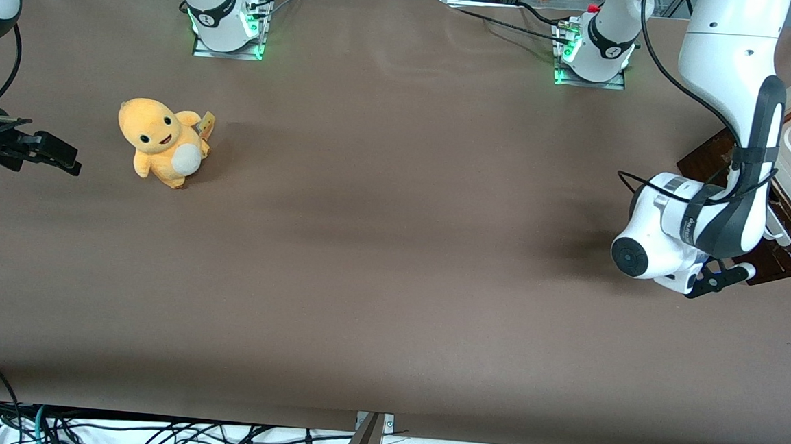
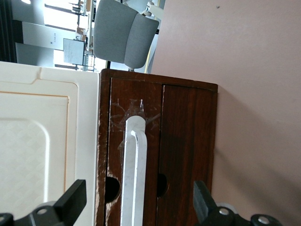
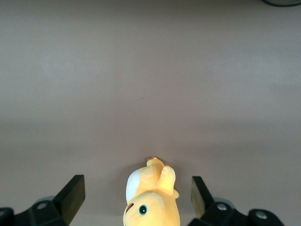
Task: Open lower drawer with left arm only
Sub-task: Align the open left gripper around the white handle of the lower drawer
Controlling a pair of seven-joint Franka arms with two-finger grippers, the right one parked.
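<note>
Left wrist view: the left arm's gripper (image 2: 136, 207) is approaching the upper drawer (image 2: 155, 150), fingers (image 2: 70, 200) spread wide, its white bar handle (image 2: 134, 174) lying between them, untouched; next, advancing and clamping seems needed.

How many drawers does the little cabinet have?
2 dark wooden fronts show side by side on the cabinet: the drawer with the white handle, and the lower drawer beside it. The open claw faces them.
</note>
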